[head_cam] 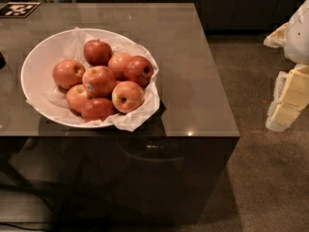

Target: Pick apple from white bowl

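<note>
Centrally, apple (99,80) hemmed by other apples (128,96); hand (288,96) well apart, beyond table (203,81).

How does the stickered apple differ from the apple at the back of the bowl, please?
The stickered apple is orange-red with a sticker on its side; the back apple is darker red, with no sticker showing. The stickered apple sits mid-pile, the back apple at the pile's far edge. Both lie in the bowl. The gripper hangs right of the table.
</note>
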`<action>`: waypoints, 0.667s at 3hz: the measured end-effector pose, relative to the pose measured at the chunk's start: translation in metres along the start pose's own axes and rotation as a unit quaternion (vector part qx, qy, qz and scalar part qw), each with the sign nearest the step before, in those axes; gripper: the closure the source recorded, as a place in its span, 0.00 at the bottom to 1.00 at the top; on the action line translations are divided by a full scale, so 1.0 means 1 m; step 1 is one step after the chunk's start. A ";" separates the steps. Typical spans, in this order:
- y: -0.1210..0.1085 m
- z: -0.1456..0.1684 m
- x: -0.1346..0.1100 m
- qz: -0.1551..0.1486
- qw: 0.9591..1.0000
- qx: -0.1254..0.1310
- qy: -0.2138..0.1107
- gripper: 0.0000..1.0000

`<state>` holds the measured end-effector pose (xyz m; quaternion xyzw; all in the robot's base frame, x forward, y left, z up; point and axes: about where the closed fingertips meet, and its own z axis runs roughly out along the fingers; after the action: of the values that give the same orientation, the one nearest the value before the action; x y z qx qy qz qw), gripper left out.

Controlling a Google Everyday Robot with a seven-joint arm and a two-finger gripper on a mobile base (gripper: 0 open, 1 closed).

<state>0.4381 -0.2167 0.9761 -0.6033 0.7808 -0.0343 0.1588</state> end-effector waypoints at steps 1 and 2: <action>0.003 -0.005 -0.004 -0.005 1.000 0.005 -0.001 0.00; 0.013 -0.020 -0.026 -0.034 0.999 0.003 -0.004 0.00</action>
<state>0.4255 -0.1911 0.9975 -0.6290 0.7591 -0.0393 0.1629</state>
